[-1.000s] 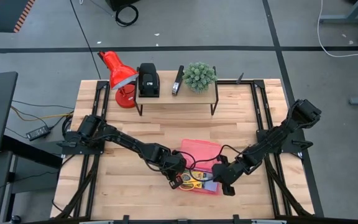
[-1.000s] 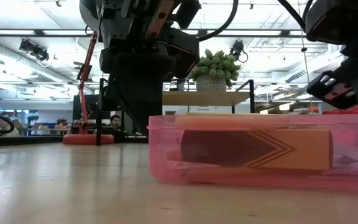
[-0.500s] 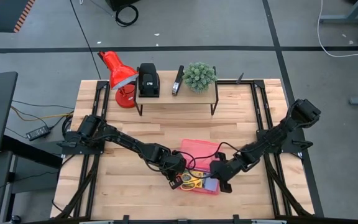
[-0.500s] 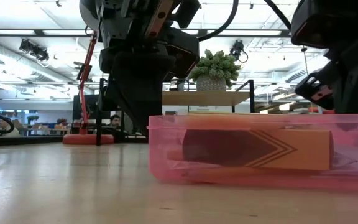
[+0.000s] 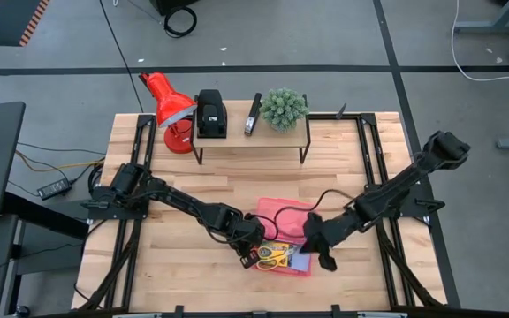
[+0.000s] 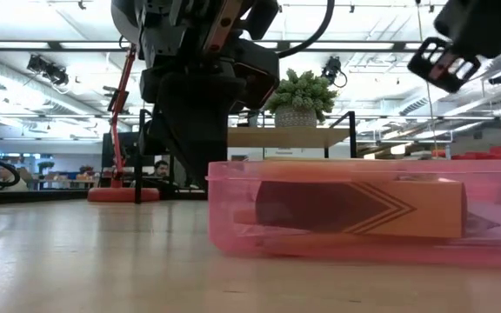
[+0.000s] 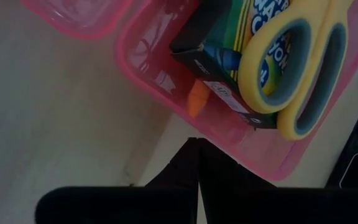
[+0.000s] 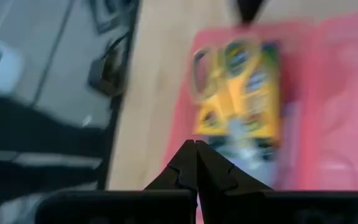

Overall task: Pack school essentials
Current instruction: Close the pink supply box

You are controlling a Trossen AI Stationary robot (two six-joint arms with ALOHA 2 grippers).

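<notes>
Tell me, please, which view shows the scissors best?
The left wrist view: the scissors' yellow handles fill it, lying on the crayon box. The high view shows them tiny, the right wrist view blurred, the low view not at all.

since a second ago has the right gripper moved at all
Yes. In the high view the right gripper, shut and empty, has barely shifted, over the pink case. In the low view it has risen well above the case.

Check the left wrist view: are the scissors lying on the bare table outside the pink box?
No, the scissors lie inside the pink box, resting on top of the crayon box.
</notes>
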